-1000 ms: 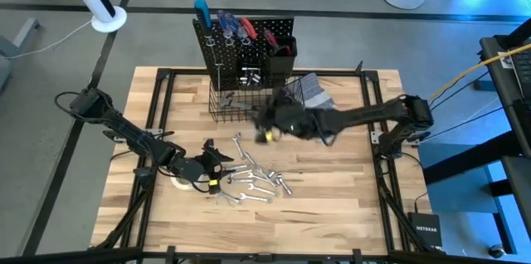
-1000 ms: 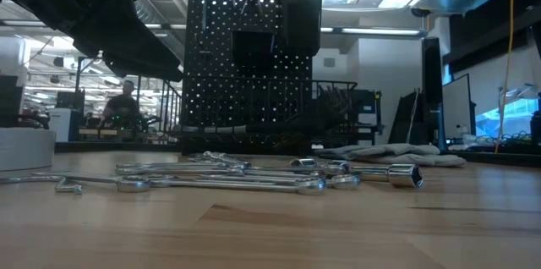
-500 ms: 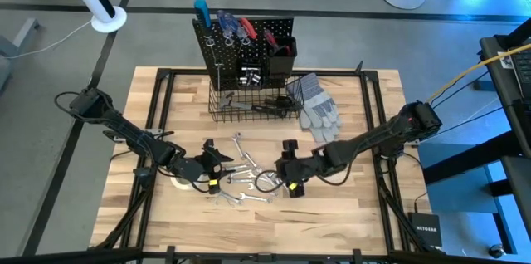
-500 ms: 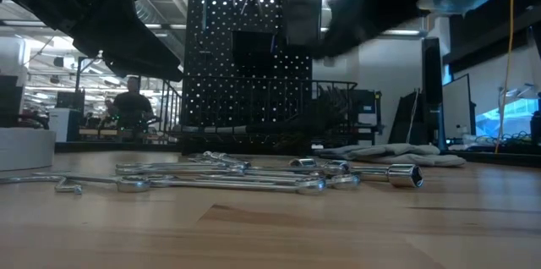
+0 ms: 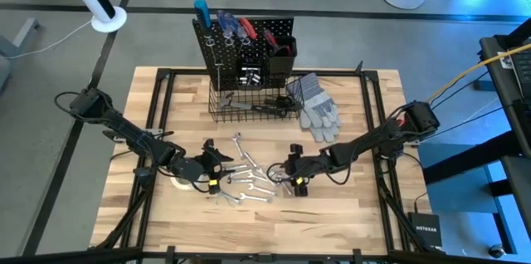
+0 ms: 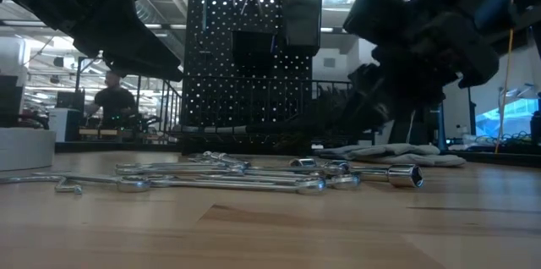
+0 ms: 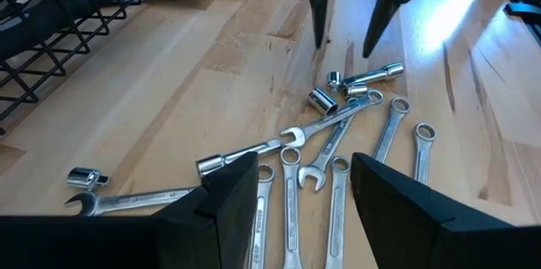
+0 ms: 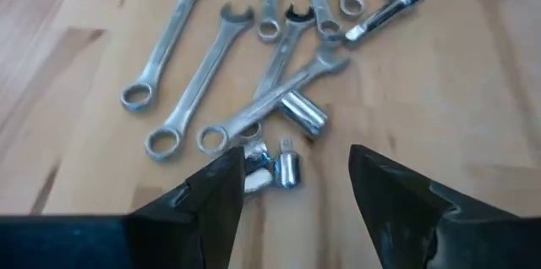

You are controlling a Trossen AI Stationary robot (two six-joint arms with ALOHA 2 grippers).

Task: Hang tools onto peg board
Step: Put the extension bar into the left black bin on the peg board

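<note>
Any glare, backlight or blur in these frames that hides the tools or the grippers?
Low view: bright room lights behind turn the peg board and both arms into silhouettes. Right wrist view: the right gripper's own fingers are soft, while the wrenches stay readable. Left wrist view: window glare washes out the table near the far edge.

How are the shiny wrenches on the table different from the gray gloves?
The wrenches are thin, hard, shiny silver metal; the gloves are soft, floppy gray cloth. The wrenches lie scattered in a pile between the left claw and the right claw; the gloves lie farther back, beside the wire basket. Both lie flat on the wooden table, held by neither claw.
</note>
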